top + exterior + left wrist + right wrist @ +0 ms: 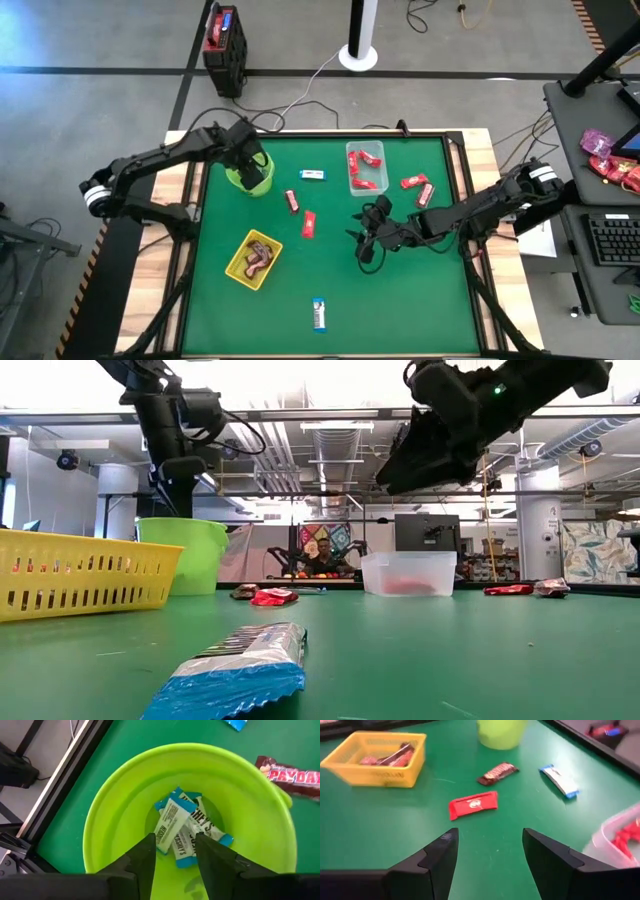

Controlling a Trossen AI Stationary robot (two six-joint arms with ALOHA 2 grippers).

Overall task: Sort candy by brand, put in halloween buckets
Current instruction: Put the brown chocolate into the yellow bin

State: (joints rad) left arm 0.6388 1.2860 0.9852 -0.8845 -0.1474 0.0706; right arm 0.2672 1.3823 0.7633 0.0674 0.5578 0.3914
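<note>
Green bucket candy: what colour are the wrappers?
Blue and white wrappers, clearest in the left wrist view.

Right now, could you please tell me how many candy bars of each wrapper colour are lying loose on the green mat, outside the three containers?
Red bars: 2
Blue-and-white bars: 2
Dark brown bars: 2
Total: 6
</note>
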